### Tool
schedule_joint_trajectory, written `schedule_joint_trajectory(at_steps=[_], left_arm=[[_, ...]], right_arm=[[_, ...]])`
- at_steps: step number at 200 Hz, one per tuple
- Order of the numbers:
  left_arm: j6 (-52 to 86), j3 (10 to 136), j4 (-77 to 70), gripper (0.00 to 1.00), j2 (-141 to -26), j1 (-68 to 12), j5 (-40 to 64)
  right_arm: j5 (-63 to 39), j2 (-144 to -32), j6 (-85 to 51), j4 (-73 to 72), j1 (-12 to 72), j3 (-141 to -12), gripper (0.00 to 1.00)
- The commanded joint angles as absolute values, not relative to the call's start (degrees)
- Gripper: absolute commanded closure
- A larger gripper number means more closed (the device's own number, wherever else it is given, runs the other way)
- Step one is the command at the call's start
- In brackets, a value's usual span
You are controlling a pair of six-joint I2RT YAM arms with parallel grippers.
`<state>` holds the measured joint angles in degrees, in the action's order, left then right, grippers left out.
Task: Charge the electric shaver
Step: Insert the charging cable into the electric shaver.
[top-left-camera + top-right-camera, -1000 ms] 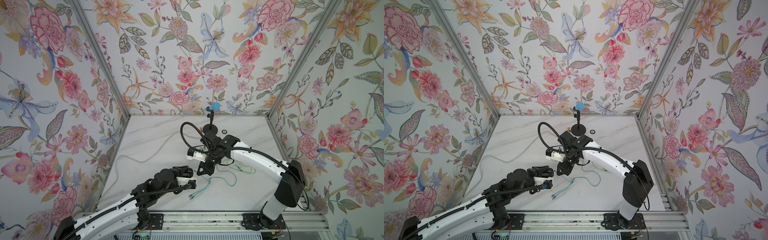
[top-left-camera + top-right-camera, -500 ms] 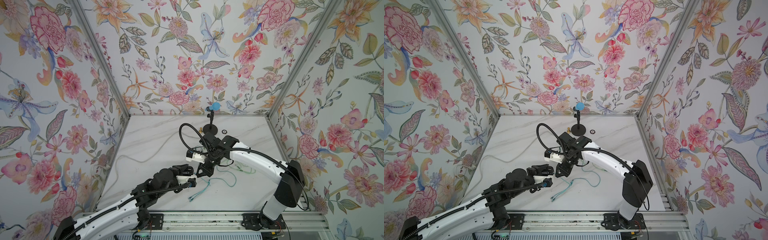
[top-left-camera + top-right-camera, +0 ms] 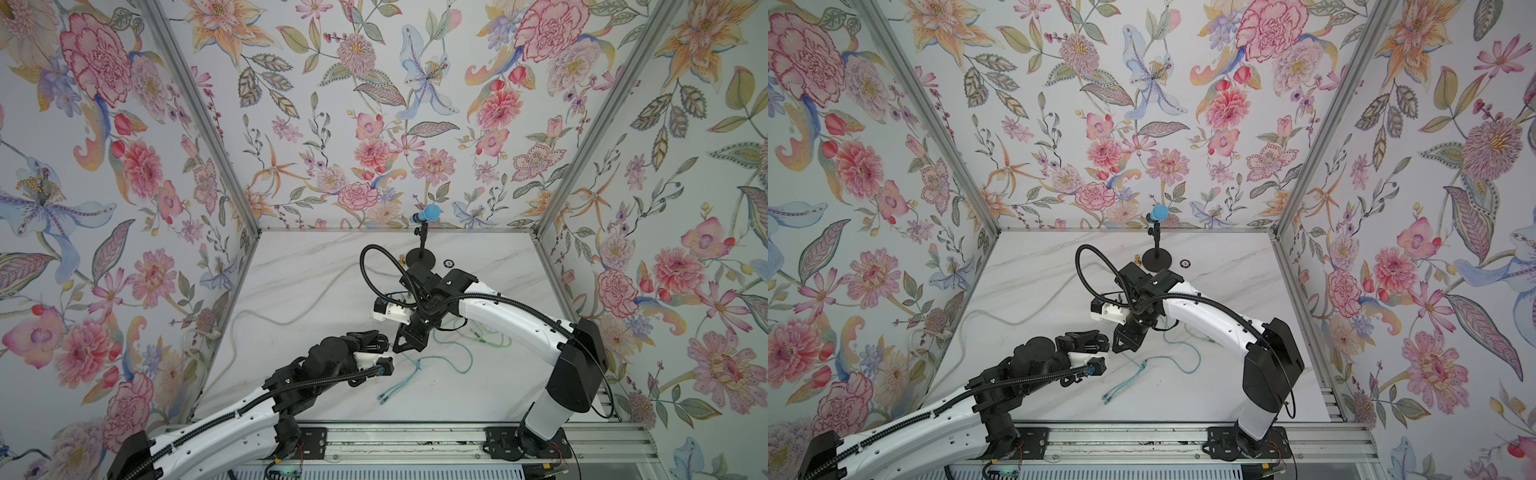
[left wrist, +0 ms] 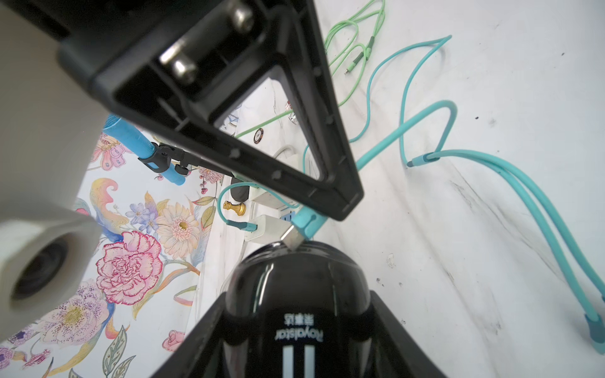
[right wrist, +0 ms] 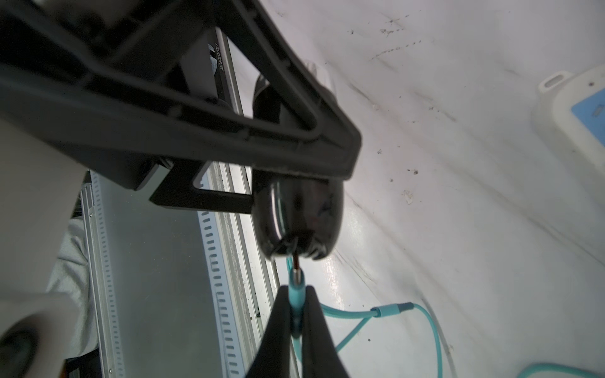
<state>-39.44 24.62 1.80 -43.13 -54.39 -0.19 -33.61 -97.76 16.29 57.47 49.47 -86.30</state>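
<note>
Shaver (image 4: 296, 278), glossy black plastic, clamped by flanks in left pincer (image 4: 298, 314) over white marbled tabletop (image 4: 474, 229). Right pincer (image 5: 296, 296) clenched on teal rubbery plug (image 4: 306, 220), tip at shaver's port. Likely light, rigid, slippery; grip plug body.

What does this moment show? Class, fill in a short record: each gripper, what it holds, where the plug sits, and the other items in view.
Left gripper: closed on black Royalstar electric shaver
Right gripper: pinching teal plug
Plug position: metal tip at the shaver's end, apparently not fully in
Elsewhere: green cable, white USB adapter, blue microphone, gold chess pawn
</note>
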Motion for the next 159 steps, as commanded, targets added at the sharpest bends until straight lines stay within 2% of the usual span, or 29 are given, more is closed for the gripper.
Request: schedule_joint_trajectory(at_steps=[1, 159], left_arm=[[-38.0, 25.7, -1.0, 1.0, -43.2, -55.0, 1.1], [-44.1, 26.7, 0.3, 1.0, -42.7, -54.3, -0.5]], right_arm=[[-34.8, -98.6, 17.9, 57.9, 49.8, -87.8, 1.0], [-34.8, -98.9, 16.6, 57.4, 50.0, -84.8, 1.0]])
